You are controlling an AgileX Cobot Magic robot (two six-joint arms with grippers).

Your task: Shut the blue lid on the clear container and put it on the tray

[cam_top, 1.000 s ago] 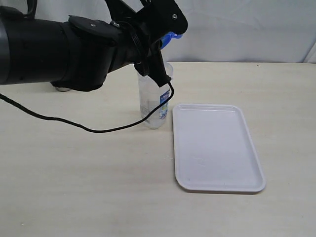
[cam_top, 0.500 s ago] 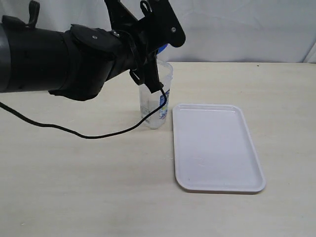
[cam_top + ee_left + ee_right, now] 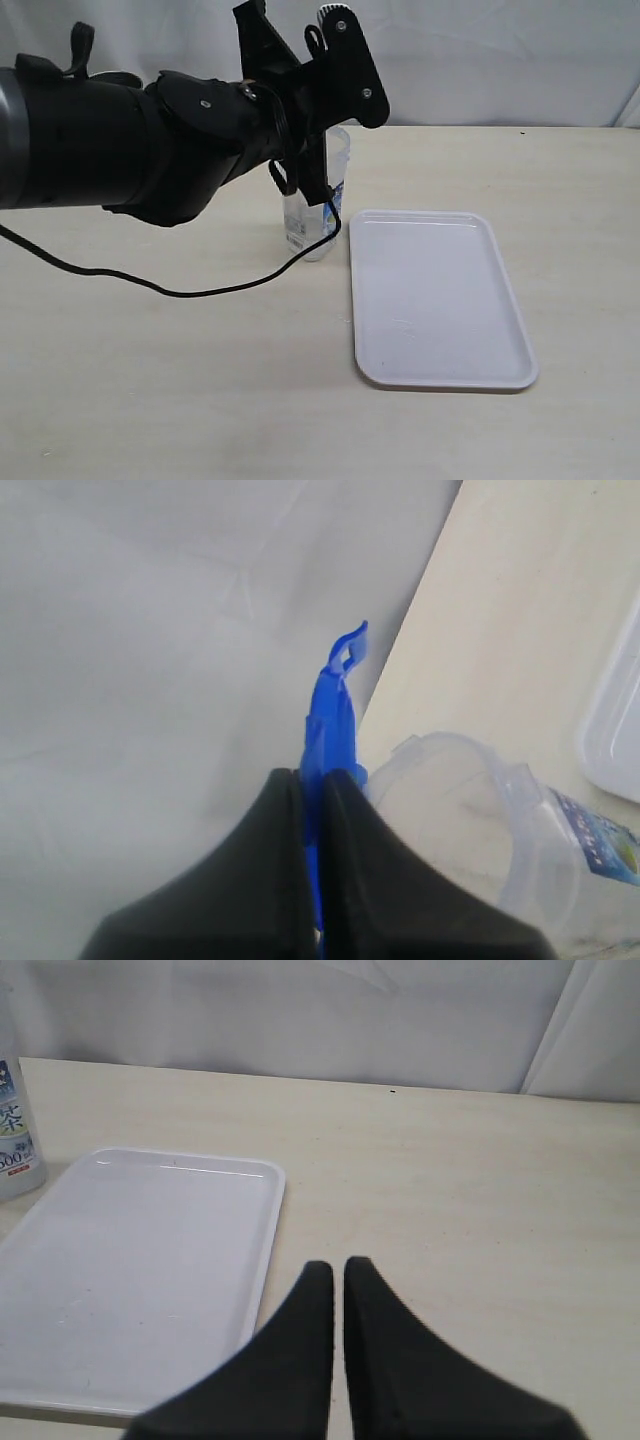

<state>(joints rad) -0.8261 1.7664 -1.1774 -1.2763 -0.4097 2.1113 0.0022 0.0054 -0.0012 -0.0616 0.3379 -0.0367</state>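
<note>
In the left wrist view my left gripper (image 3: 312,776) is shut on the blue lid (image 3: 331,705), which I see edge-on just beside the open rim of the clear container (image 3: 455,810). The container (image 3: 316,215) stands upright on the table just left of the white tray (image 3: 436,300), with my left arm (image 3: 150,150) in front of its top. The lid is hidden in the exterior view. My right gripper (image 3: 333,1266) is shut and empty, high over the table beside the tray (image 3: 130,1260). The container's label (image 3: 14,1130) shows beyond the tray's far corner.
A black cable (image 3: 190,290) hangs from the left arm onto the table in front of the container. A white cloth backdrop (image 3: 500,60) closes off the far edge of the table.
The left gripper has tilted and shifted over the container's mouth. The blue lid, which peeked out beside the gripper before, is now hidden behind it in the exterior view.
</note>
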